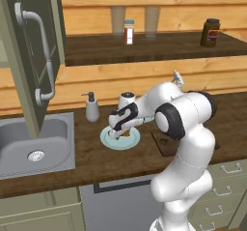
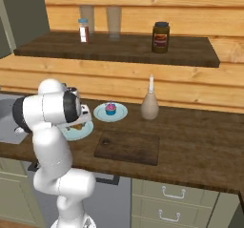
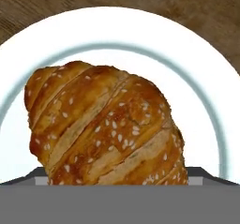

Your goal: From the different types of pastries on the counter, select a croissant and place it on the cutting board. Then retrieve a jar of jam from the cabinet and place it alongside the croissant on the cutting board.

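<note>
At the far left of the left base view, the olive-grey cabinet door (image 1: 29,56) stands swung open above the grey steel sink (image 1: 34,145), its long curved handle (image 1: 38,56) facing the room. To the right of the sink, on the dark brown counter (image 1: 91,160), stands a grey soap dispenser (image 1: 91,108), and next to it a round light blue plate (image 1: 120,139). The gripper (image 1: 118,131) is lowered right over this plate; its fingers are on either side of the croissant. In the hand view the golden-brown croissant (image 3: 105,124), dotted with pale seeds, lies on that plate (image 3: 206,87) close under the camera. Further right in the right base view, a second blue plate (image 2: 110,112) carries the pink-frosted cupcake (image 2: 110,108), and near it a tan, narrow-necked bottle (image 2: 149,105) stands upright. In front of them the cutting board (image 2: 127,147) lies flat on the counter with nothing on it. On the shelf above stand a slim white bottle (image 2: 84,30) and, well to its right, a tall dark brown jar (image 2: 161,37).
</note>
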### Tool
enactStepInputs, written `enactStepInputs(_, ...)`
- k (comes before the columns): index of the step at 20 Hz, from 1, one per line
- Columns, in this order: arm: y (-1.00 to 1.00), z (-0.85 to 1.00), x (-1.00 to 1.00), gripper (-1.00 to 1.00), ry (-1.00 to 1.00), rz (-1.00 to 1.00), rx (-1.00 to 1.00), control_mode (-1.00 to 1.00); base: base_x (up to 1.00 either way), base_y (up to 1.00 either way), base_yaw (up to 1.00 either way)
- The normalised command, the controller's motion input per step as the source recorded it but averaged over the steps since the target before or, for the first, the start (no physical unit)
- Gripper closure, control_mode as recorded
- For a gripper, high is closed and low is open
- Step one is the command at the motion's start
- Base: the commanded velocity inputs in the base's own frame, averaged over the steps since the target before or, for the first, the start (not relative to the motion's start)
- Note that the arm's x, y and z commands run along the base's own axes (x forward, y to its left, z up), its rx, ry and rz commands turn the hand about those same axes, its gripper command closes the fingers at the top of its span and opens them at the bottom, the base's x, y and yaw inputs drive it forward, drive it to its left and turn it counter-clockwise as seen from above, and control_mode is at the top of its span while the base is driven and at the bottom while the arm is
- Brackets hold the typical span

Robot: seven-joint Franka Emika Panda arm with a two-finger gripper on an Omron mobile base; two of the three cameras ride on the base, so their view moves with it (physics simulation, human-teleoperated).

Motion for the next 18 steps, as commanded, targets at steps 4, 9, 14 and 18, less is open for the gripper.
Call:
enactStepInputs(4, -0.94, 0.99, -0.79, 1.0, -0.11, -0.04, 0.07, -1.0, 0.0, 0.0, 0.0)
enactStepInputs(9, -0.98, 0.73, -0.72, 1.0, 0.0, -0.15, 0.04, -1.0, 0.0, 0.0, 0.0)
enactStepInputs(14, -1.0, 0.17, -0.08, 1.0, 0.11, -0.22, 0.0, -1.0, 0.0, 0.0, 0.0)
enactStepInputs(18, -1.0, 0.0, 0.52, 1.0, 0.25, -0.16, 0.0, -1.0, 0.0, 0.0, 0.0)
